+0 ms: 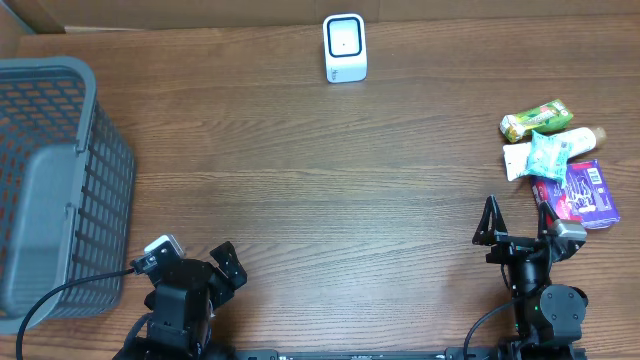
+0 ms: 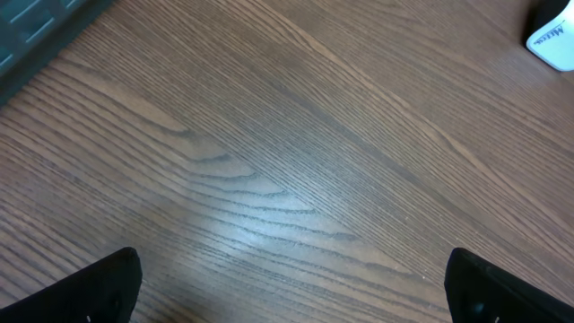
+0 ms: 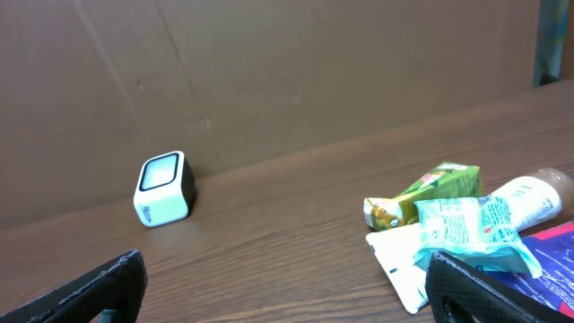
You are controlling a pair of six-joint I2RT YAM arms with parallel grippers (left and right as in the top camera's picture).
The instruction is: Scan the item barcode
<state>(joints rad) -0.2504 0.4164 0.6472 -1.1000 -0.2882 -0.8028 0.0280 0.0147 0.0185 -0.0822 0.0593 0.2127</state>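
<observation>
The left tool (image 2: 291, 287) at 7 o'clock and right tool (image 1: 517, 225) at 5 o'clock gape wide, empty. The snack packets (image 1: 548, 150) lie at 3 o'clock on the counter (image 1: 300, 180); the scanner (image 1: 345, 47) stands at 12 o'clock.

Likely mock shop checkout, barcode scanner (image 1: 345, 47), grey basket (image 1: 100, 200), snack packets (image 1: 537, 120)

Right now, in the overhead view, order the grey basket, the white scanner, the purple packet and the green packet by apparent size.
1. Grey basket, by far the largest.
2. Purple packet, partly hidden.
3. White scanner and green packet look about alike; I will not rank them.
</observation>
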